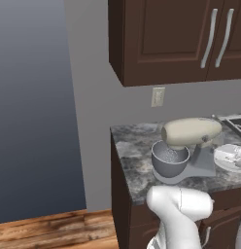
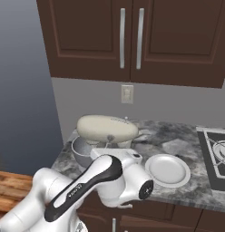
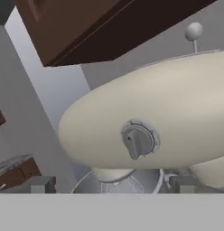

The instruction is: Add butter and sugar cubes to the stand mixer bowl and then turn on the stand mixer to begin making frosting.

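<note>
My gripper [image 3: 111, 184] hangs spread wide and empty, squared up close to the stand mixer [image 3: 145, 122] so its grey knob [image 3: 137, 141] sits between my fingers.

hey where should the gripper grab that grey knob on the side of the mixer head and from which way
Take the raised grey lever bar across the round dial on the side of the stand mixer head. Come straight at that side, as the open gripper already faces it, with one finger on each flat side of the bar. The bar sits tilted, so rolling the hand to match would likely help.
</note>
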